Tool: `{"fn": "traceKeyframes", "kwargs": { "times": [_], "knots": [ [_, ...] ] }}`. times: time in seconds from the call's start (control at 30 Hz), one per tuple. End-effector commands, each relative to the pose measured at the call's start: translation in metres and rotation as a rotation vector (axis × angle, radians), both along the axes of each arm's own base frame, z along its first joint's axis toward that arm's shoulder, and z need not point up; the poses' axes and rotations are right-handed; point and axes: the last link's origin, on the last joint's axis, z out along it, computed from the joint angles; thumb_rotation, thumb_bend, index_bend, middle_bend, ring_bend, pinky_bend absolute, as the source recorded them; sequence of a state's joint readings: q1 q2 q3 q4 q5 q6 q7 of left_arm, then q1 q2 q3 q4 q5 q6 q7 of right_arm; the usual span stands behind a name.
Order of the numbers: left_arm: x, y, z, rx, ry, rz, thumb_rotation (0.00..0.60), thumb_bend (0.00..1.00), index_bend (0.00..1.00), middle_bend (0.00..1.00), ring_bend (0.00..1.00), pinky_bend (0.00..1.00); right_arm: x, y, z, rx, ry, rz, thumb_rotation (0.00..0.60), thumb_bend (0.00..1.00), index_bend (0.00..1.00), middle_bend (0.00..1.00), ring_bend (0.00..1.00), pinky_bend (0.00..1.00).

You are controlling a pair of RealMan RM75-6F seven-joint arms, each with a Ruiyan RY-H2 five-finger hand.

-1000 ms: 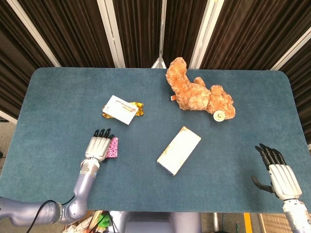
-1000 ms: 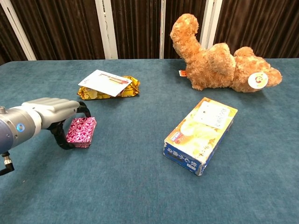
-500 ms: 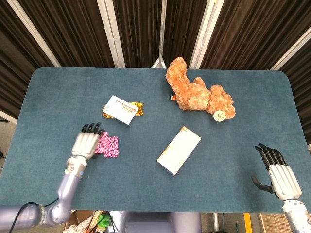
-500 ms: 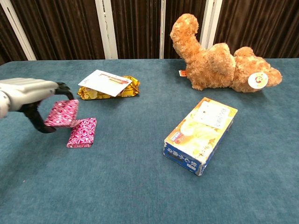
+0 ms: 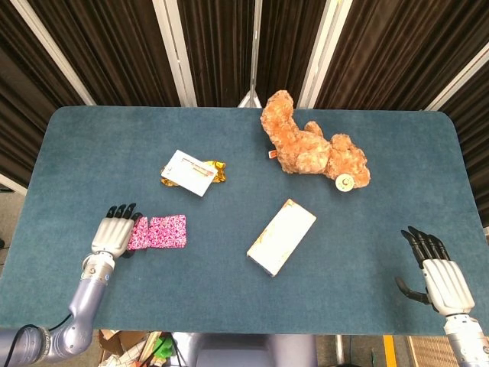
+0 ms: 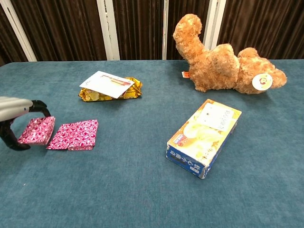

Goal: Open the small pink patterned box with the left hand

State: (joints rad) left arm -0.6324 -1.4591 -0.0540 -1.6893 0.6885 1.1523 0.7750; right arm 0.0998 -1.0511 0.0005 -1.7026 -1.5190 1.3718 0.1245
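The left hand (image 6: 14,124) pinches the pink lid (image 6: 36,130) just left of the open box (image 6: 75,134) near the table's (image 5: 92,138) front-left corner, while the right hand (image 5: 439,279) rests open, well apart

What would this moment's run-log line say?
left hand: holds pink lid | box base: on table | right hand: open, idle

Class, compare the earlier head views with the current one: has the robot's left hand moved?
Yes. The left hand has swung leftward, away from the gold packet, drawing the pink box open.
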Motion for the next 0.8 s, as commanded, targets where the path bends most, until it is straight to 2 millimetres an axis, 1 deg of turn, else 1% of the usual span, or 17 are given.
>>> {"fn": "traceKeyframes", "kwargs": {
  "times": [0.03,0.37,0.67,0.73,0.8],
  "knots": [
    [-0.001,0.001,-0.004,0.003,-0.014,-0.007,0.6,0.48,0.48,0.0,0.0,0.0,0.0,0.0,0.0,0.0,0.0,0.001,0.6,0.36,0.0,0.0,0.0,0.05],
    [0.006,0.008,-0.014,0.017,-0.054,-0.047,0.6,0.48,0.47,0.0,0.0,0.0,0.0,0.0,-0.001,0.001,0.002,0.002,0.6,0.36,0.0,0.0,0.0,0.05],
    [0.011,0.01,-0.021,-0.007,-0.028,-0.072,0.6,0.48,0.45,0.0,0.0,0.0,0.0,0.0,-0.001,0.002,0.002,0.002,0.6,0.36,0.0,0.0,0.0,0.05],
    [0.01,0.01,-0.021,-0.006,-0.023,-0.07,0.6,0.46,0.42,0.0,0.0,0.0,0.0,0.0,-0.001,0.002,0.002,0.002,0.6,0.36,0.0,0.0,0.0,0.05],
    [0.009,0.01,-0.02,-0.009,-0.015,-0.065,0.6,0.42,0.34,0.0,0.0,0.0,0.0,0.0,-0.001,0.002,0.002,0.002,0.6,0.36,0.0,0.0,0.0,0.05]
  ]
}}
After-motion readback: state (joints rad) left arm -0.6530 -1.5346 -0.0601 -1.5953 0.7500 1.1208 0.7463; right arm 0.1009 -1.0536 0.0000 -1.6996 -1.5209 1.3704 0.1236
